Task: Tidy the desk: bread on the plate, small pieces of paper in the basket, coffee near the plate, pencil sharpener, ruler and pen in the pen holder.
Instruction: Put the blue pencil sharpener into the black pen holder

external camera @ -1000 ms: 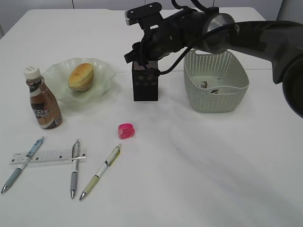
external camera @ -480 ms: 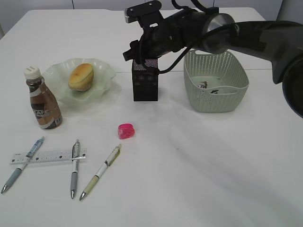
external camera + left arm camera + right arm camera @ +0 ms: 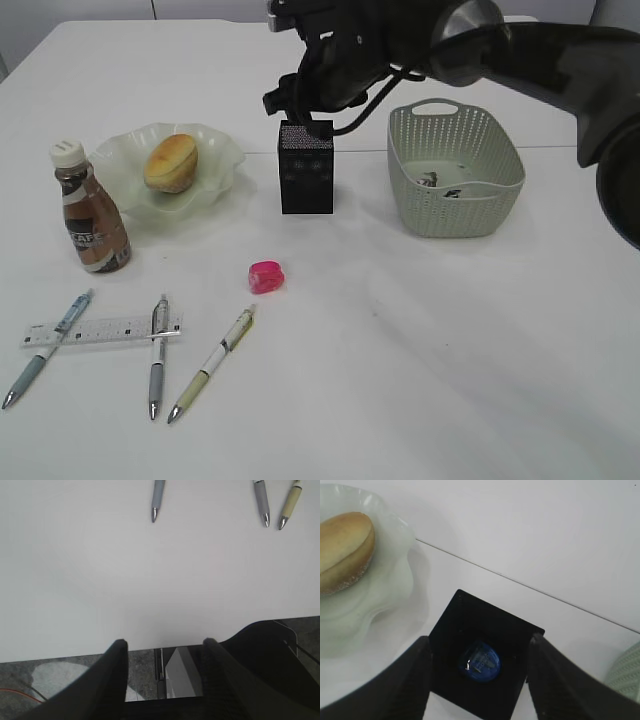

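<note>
Two empty, open pincers: right pincer [image 3: 477,680] above pen holder [image 3: 306,168], left pincer [image 3: 164,680] off-desk.

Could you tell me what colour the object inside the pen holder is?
Blue object; right wrist view shows it best.

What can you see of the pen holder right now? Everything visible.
The pen holder is a small black metal-mesh square cup, taller than wide, standing upright on the white desk between the green plate and the basket, touching neither. The right wrist view looks down into its open top: a small blue sharpener-like object lies at the bottom. The right gripper hangs above it with jaws apart, holding nothing.
</note>
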Controlling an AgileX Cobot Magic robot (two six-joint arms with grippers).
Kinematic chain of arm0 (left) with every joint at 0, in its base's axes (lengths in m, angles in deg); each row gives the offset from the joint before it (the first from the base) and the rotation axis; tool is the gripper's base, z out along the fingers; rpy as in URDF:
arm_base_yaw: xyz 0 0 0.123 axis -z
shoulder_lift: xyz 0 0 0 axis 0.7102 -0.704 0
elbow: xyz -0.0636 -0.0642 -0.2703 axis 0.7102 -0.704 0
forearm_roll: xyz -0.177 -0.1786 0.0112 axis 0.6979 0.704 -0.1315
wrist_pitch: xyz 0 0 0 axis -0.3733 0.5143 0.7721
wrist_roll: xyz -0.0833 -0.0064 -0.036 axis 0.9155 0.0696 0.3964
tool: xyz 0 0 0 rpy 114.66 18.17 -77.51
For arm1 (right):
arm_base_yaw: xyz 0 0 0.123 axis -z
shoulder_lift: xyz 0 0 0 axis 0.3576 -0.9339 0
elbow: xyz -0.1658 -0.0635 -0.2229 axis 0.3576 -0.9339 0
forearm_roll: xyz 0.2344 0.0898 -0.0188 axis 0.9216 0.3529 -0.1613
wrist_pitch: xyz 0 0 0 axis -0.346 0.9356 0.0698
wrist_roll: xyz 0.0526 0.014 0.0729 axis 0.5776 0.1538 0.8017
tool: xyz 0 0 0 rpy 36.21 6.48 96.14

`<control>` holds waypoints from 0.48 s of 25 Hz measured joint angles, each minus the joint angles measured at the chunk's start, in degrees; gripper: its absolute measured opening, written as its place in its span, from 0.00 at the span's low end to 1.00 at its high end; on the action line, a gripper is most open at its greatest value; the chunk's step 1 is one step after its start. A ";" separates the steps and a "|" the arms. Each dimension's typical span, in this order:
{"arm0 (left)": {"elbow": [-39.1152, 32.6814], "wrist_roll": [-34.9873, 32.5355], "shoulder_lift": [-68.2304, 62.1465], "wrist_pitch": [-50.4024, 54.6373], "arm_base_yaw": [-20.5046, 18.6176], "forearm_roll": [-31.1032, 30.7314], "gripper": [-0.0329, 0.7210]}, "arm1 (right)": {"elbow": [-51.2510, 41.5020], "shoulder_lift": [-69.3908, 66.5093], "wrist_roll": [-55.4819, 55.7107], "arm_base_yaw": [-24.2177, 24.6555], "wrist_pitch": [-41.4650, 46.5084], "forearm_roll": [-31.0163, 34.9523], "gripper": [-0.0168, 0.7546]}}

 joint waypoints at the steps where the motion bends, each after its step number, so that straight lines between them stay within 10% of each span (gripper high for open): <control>1: 0.00 0.00 0.00 0.00 0.00 0.00 0.50 | 1.84 0.00 0.00 0.00 2.50 0.66 0.63; 12: 0.00 0.00 0.00 0.00 0.00 0.00 0.50 | 18.03 0.00 0.07 0.00 32.51 8.12 0.63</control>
